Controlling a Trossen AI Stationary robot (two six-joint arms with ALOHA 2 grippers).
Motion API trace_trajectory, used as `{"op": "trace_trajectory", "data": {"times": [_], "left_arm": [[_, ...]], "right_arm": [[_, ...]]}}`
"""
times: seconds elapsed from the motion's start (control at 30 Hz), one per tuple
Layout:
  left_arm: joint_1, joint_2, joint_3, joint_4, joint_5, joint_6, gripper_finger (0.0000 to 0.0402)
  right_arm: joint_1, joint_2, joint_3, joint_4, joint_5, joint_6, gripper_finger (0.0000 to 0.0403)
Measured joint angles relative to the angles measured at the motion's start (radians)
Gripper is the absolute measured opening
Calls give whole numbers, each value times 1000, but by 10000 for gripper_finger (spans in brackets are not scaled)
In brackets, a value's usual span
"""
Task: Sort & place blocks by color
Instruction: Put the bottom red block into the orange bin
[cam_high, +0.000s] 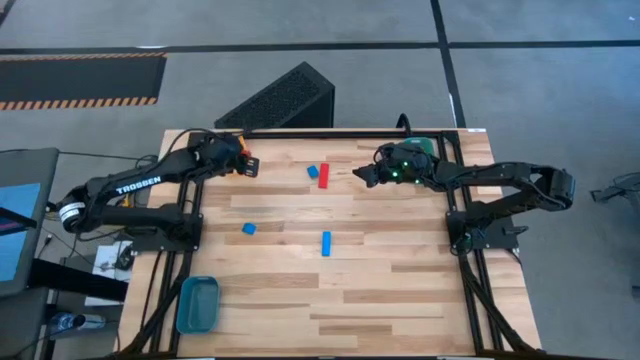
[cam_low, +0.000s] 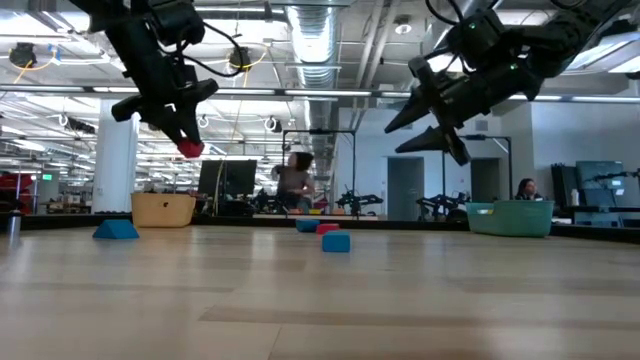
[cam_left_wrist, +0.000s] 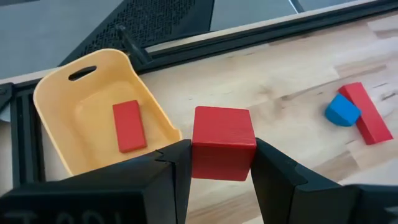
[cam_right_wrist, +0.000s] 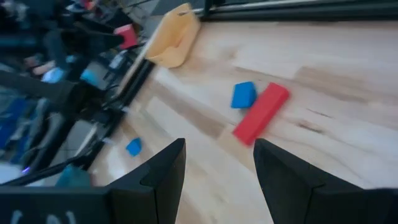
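You are carrying a red cube in the left pincer, approaching the orange bin. Next, be centring over it before releasing; the right pincer is hanging wide, empty.

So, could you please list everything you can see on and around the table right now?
Red cube: 1, red, held in the left gripper above the table's far left corner.
Red bars: 2, red; one inside the orange bin, one on the table's far middle.
Blue blocks: 3, blue; one touching the table's red bar, one left of centre, one bar at centre.
Orange bin: 1, pale orange, far left corner.
Green bin: 1, green, far right corner.
Blue bin: 1, teal-blue, near left edge.
Table: 1, light wood.
Left gripper: shut on the red cube.
Right gripper: open, empty, raised over the far right.
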Motion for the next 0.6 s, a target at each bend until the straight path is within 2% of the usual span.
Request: {"op": "trace_trajectory", "data": {"times": [0.13,0.2,0.4,0.6], "left_arm": [[-6,0,0,-58,-15,-6,112],[5,0,0,-93,-15,7,112],[45,-9,0,-121,84,31,112],[65,-9,0,-123,98,28,112]], "right_arm": [[0,0,0,13,-114,-30,214],[3,0,0,11,-130,-42,214],[31,0,0,12,-60,-66,214],[48,0,0,27,-65,-108,214]]}}
